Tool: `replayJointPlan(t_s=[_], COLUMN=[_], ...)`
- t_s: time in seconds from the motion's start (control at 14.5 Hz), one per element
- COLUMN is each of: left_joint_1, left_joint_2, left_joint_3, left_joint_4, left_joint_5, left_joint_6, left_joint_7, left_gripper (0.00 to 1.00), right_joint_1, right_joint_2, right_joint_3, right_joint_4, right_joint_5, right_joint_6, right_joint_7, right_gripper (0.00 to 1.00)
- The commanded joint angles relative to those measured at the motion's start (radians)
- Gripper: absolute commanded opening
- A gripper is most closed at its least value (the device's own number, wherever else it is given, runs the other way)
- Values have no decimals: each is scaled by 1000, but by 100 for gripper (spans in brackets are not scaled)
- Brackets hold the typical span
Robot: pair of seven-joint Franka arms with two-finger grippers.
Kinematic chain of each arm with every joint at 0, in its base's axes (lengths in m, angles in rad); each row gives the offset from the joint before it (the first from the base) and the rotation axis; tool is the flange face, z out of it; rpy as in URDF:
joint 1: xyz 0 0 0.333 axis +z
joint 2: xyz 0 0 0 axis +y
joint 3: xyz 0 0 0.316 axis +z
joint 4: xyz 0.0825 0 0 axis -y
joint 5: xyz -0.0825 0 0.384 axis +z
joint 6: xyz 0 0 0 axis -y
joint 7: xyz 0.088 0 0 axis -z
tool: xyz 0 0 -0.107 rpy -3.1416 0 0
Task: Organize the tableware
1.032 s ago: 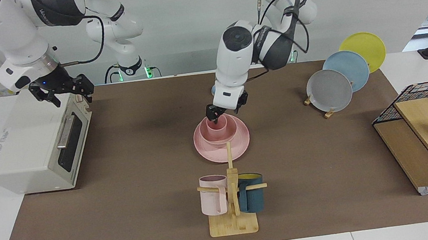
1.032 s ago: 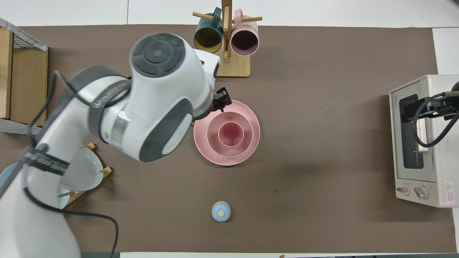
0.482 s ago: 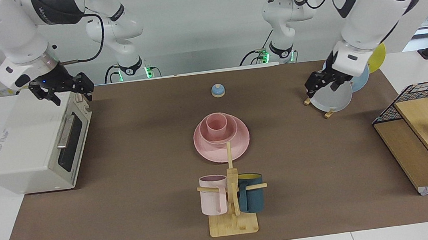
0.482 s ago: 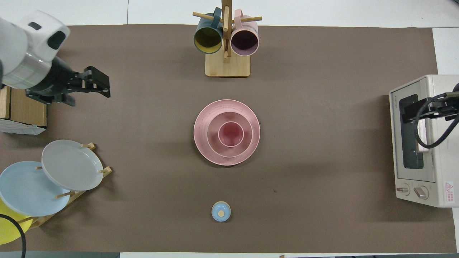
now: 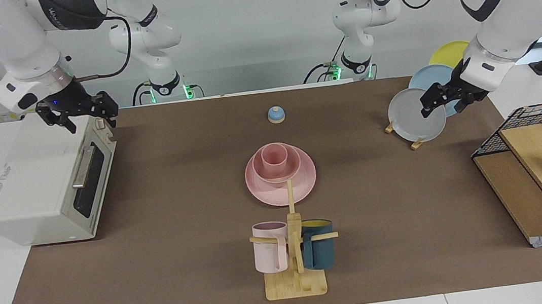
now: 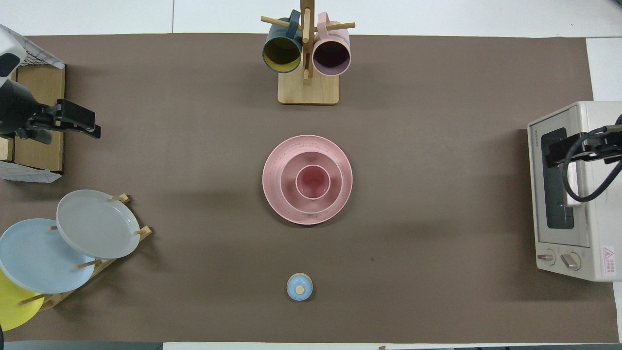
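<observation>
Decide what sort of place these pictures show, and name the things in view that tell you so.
Probably a robotics lab staged as a kitchen: two white robot arms work over a brown mat set with a toaster oven, a mug rack, a plate rack and stacked pink tableware.

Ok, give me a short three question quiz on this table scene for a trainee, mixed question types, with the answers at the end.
1. True or false: the pink cup stands inside the pink bowl, which sits on the pink plate.
2. Which appliance is the right gripper over? A) the toaster oven B) the mug tree C) the plate rack
3. Fill in: the small blue bell lies ______ to the robots than the pink stack.

Key:
1. True.
2. A. The left gripper, holding nothing, hangs over the plate rack's end of the table.
3. Nearer.
</observation>
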Motion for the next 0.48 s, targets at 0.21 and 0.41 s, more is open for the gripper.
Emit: replayJointPlan(t_s=[0.21, 0.41], left_joint_1=[-18, -39], left_joint_2=[-83, -140], left_joint_3=[-8, -7], left_joint_4=[-37, -61], left_joint_5=[89, 100], left_joint_6=[-51, -77], left_joint_7=[-52, -62], left_gripper=[100, 100], right_joint_1=[-22, -22], right_joint_2=[-16, -16], right_joint_3=[10, 10], right_joint_4=[-11, -11], right_joint_5=[21, 21], right_joint_6=[-12, -12], right_joint_7=[-23, -23], right_gripper=[100, 100])
